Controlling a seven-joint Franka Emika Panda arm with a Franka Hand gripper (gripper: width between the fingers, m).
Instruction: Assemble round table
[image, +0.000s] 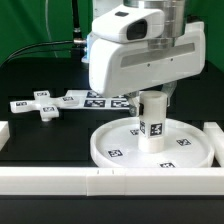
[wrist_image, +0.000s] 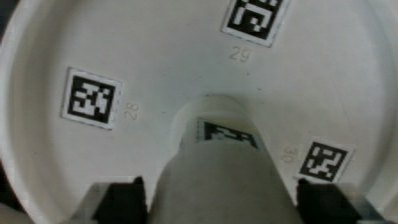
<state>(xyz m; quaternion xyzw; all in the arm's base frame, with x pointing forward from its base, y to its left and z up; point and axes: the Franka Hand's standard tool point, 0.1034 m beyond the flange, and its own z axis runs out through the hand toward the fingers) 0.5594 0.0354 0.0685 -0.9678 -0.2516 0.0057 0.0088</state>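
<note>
The white round disc (image: 110, 150) lies flat on the black table with its rim up, several tags on it. The short cylindrical leg (image: 152, 122) stands upright at its middle, with a tag on its side. My gripper (image: 152, 98) comes down from above and is shut on the leg's upper part. In the wrist view the leg (wrist_image: 222, 160) runs between my two dark fingers (wrist_image: 121, 200), which sit against its sides, my gripper (wrist_image: 221, 203) around it, and the disc (wrist_image: 125, 60) fills the background. The cross-shaped foot (image: 45, 106) lies loose on the table at the exterior view's left.
The marker board (image: 105, 100) lies behind the disc, partly hidden by the arm. White border rails run along the front (image: 60, 180), the exterior view's right (image: 214, 135) and left (image: 4, 130).
</note>
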